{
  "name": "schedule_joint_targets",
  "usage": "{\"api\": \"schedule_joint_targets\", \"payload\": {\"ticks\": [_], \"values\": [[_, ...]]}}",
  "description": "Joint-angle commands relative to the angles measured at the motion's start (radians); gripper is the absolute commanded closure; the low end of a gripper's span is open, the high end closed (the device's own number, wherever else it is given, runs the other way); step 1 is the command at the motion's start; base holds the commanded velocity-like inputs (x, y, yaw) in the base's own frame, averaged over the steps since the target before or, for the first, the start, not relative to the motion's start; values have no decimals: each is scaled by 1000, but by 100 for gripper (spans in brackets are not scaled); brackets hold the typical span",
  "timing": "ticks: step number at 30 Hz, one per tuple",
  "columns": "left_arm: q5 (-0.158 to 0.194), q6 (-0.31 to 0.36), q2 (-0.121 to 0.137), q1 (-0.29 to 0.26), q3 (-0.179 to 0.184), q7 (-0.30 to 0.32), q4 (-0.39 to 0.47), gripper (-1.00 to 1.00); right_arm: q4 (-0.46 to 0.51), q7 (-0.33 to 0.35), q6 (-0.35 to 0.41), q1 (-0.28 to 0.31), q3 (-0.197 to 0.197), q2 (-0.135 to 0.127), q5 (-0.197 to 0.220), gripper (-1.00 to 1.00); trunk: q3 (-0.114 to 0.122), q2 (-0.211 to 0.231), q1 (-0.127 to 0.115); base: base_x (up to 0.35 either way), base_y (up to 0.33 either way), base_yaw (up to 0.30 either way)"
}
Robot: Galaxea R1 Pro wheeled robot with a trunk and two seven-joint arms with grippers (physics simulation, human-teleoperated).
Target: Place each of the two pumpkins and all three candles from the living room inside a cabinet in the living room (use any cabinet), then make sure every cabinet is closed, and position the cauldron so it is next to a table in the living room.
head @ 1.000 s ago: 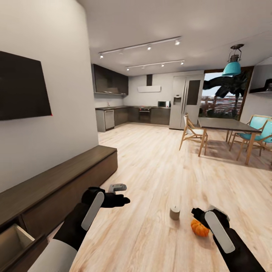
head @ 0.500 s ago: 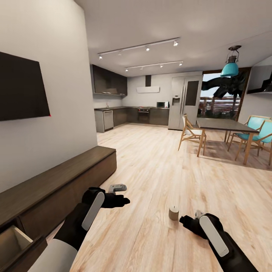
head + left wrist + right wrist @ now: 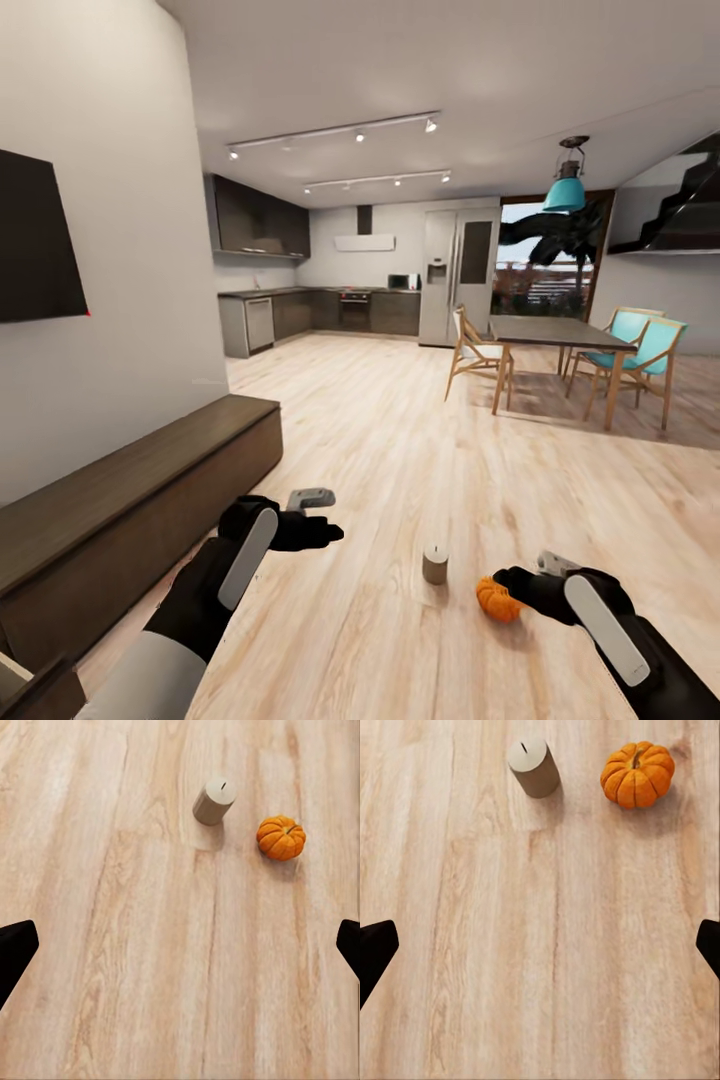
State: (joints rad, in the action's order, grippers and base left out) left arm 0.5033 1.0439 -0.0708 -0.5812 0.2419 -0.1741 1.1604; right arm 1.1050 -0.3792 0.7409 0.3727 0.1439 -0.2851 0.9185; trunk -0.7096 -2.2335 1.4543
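Note:
On the wooden floor in front of me stand a tan candle [image 3: 435, 565] and, just right of it, an orange pumpkin [image 3: 497, 598]. My right gripper [image 3: 530, 577] hovers open right beside the pumpkin, above the floor. Farther left, my left gripper [image 3: 316, 514] is open and holds nothing. The left wrist view looks down between the open left gripper [image 3: 180, 952] at the candle [image 3: 214, 801] and pumpkin [image 3: 281, 837]. In the right wrist view the open right gripper [image 3: 540, 952] sits short of the candle [image 3: 533, 767] and pumpkin [image 3: 637, 774]. The long dark-brown cabinet [image 3: 130, 500] runs along the left wall.
A corner of an open cabinet drawer [image 3: 35, 690] shows at the bottom left. A dark screen [image 3: 35, 240] hangs on the left wall. A dining table [image 3: 555, 335] with chairs stands at the far right, the kitchen [image 3: 320, 310] at the back. Wide wooden floor lies between.
The whole view has swung to the right, so the cabinet and open drawer slid left. My right arm shifted right, uncovering the pumpkin it hid half a second ago. Left arm unchanged.

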Motion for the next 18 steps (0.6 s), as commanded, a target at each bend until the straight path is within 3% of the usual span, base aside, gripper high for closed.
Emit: {"api": "schedule_joint_targets", "payload": {"ticks": [1,6,7,9,13,18], "values": [[10,3,-1,-1,0,-11,-6,-100,0,-6,-1,0,3,-3,11,-100,0,-1,0,115,-92,-216],[9,-13,-6,-59,2,-12,-147,-100,-6,1,-3,-1,0,-11,11,-100,6,-1,0,164,-55,-217],[10,-33,-7,-96,3,-11,-234,-100,-7,2,-5,-1,-1,-12,10,-100,7,-1,0,250,-15,-178],[12,-54,-8,-130,8,-11,-311,-100,-8,1,-8,-1,-1,-12,10,-100,8,-1,0,280,-10,-117],[13,-84,-13,-168,29,-10,-389,-100,-8,-2,-13,-1,-1,-12,5,-100,9,-1,0,313,-4,-48],[15,-95,-15,-180,73,-9,-412,-100,-10,-9,-16,-2,-18,-11,-10,-100,9,-1,0,331,-1,-10]]}}
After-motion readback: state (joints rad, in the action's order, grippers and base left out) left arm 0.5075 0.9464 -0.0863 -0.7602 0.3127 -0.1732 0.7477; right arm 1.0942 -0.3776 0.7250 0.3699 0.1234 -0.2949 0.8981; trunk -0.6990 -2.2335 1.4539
